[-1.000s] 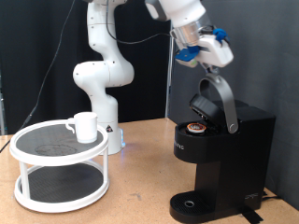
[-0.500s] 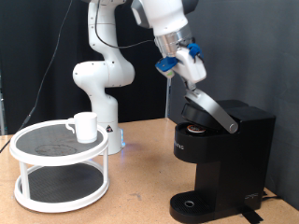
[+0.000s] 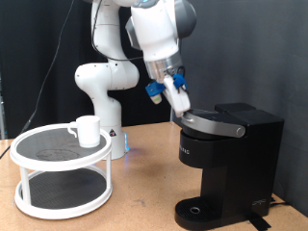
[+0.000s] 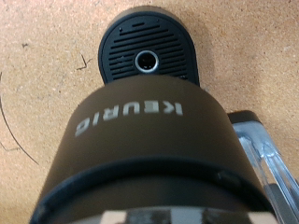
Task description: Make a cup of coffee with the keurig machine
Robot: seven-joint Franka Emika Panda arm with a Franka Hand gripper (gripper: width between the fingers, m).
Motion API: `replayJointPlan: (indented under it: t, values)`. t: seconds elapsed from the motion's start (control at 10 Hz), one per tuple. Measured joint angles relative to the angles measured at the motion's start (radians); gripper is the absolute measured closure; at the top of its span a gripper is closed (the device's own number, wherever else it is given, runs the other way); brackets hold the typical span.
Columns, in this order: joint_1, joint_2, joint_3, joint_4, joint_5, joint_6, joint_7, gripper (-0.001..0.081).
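Note:
The keurig machine [image 3: 234,164] stands black and boxy at the exterior view's right. Its lid [image 3: 214,123] is down, almost flat, with the handle pointing left. My gripper [image 3: 178,99], with blue finger mounts, is at the tip of that handle, just above the machine's front. The wrist view looks down the machine's front [image 4: 149,140] with its KEURIG lettering onto the round drip base [image 4: 149,58]; my fingertips do not show clearly there. The cup [image 3: 87,130], a small white mug, stands on the top shelf of a white rack at the left. No pod shows.
The white two-tier round rack [image 3: 38,159] stands at the exterior view's left on the wooden table. The arm's white base [image 3: 101,82] is behind it. The machine's drip base [image 3: 197,210] has nothing on it. A black curtain hangs behind.
The lid, raised a second ago with the brown-topped pod showing in the chamber, has swung down shut. My gripper has moved down and left with the handle.

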Motion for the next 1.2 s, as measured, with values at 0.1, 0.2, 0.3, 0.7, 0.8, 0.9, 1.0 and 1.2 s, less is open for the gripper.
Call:
replayJointPlan:
  t: [0.1,0.2,0.3,0.7,0.8,0.9,1.0,1.2]
  values:
    - [-0.004,0.005,-0.002,-0.014,0.0,0.022,-0.001,0.0806]
    - [-0.006,0.013,-0.004,-0.025,0.002,0.039,-0.003,0.0806]
    - [-0.006,0.024,-0.004,-0.028,0.004,0.053,-0.003,0.0806]
    - [-0.006,0.042,-0.017,-0.033,0.052,0.057,-0.105,0.0806]
    - [-0.007,0.037,-0.027,-0.037,0.062,0.046,-0.155,0.0806]
    - [-0.009,0.02,-0.04,-0.051,0.07,0.035,-0.227,0.0806]
    - [-0.01,-0.005,-0.058,-0.072,0.087,0.025,-0.292,0.0806]
    - [-0.012,-0.06,-0.09,-0.106,0.188,0.029,-0.365,0.0806]
